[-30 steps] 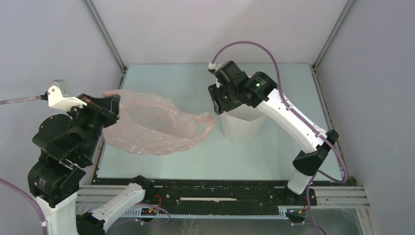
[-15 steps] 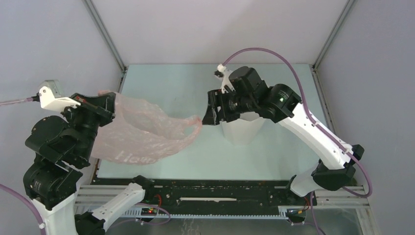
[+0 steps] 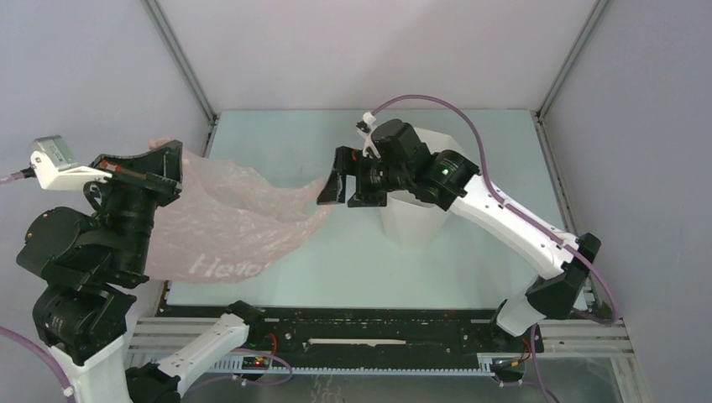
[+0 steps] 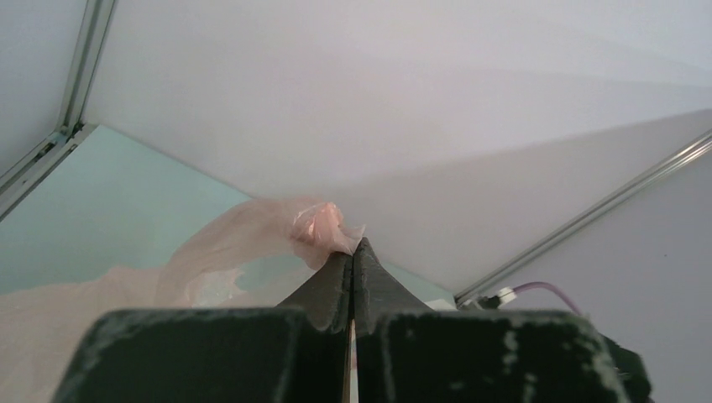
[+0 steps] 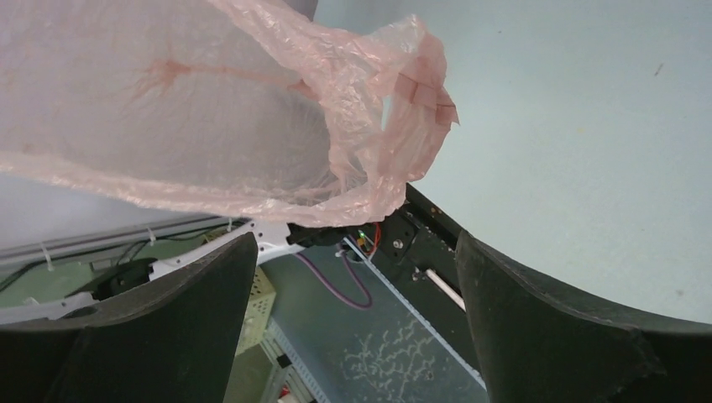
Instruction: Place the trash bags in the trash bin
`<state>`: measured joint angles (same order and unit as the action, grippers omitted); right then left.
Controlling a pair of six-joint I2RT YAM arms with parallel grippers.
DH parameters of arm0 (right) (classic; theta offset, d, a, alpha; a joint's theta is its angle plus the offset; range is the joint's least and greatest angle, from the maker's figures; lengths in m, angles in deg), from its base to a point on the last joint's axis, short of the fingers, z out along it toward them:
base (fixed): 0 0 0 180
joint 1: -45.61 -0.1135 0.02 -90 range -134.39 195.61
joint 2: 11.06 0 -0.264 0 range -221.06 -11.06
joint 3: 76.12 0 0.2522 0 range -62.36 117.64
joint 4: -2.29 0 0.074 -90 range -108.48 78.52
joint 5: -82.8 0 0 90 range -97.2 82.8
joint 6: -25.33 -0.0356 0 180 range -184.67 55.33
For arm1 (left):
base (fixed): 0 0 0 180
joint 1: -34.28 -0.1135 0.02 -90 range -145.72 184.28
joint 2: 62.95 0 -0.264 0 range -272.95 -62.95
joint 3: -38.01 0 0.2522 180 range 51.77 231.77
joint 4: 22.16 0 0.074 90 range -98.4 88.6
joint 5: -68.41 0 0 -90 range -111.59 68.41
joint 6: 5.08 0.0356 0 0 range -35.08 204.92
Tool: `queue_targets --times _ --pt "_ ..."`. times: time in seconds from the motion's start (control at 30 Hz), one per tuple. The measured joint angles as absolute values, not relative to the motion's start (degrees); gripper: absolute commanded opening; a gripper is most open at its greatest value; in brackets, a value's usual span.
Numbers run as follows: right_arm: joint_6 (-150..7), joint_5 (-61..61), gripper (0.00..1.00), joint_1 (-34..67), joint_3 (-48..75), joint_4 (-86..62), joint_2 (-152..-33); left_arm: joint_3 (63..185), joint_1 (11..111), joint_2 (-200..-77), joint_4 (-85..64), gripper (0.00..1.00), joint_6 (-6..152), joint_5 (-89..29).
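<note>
The pale-pink trash bag [image 3: 235, 222] hangs above the table's left side, with white lettering near its lower edge. My left gripper [image 3: 164, 155] is shut on its upper left handle; the pinched film bunches at the fingertips in the left wrist view [image 4: 323, 227]. My right gripper [image 3: 344, 186] is open with jaws wide apart, right at the bag's free right end, which hangs just beyond the jaws in the right wrist view [image 5: 395, 109]. The translucent white trash bin [image 3: 416, 220] stands upright at mid-table, partly hidden under the right arm.
The pale green table top [image 3: 470, 260] is bounded by grey walls and metal frame posts. A black rail [image 3: 361, 332] with cables runs along the near edge by the arm bases.
My left gripper has lifted the bag up and to the left. My right arm has swung left off the bin towards the bag's free end, jaws open.
</note>
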<state>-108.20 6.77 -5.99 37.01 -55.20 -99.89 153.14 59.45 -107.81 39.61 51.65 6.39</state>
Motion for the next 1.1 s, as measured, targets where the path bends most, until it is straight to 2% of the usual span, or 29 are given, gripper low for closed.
queue_targets --times 0.23,0.5,0.63,0.83,0.97,1.1 --pt "-113.1 6.9 0.92 -5.5 37.0 -51.4 -104.0 154.7 59.4 -109.4 36.6 0.0 50.3 5.0" --pt "-109.2 10.3 0.96 -5.2 35.3 -37.3 -106.0 154.7 59.4 -108.7 36.7 0.0 47.2 3.2" --pt "-105.9 13.5 0.9 -3.9 34.9 -28.9 -106.0 154.6 59.4 -108.1 37.0 0.0 45.5 1.8" --pt "-101.9 22.4 0.96 -2.2 37.7 -20.8 -106.8 154.6 59.4 -108.5 38.1 0.0 42.6 -3.5" --pt "-99.9 26.6 0.97 -5.2 38.5 -17.0 -106.7 154.2 59.4 -110.8 38.2 0.0 40.2 -9.5" --pt "-97.0 24.7 0.98 -10.3 38.8 -16.7 -106.7 152.7 59.4 -114.7 37.6 0.0 37.9 -15.8"
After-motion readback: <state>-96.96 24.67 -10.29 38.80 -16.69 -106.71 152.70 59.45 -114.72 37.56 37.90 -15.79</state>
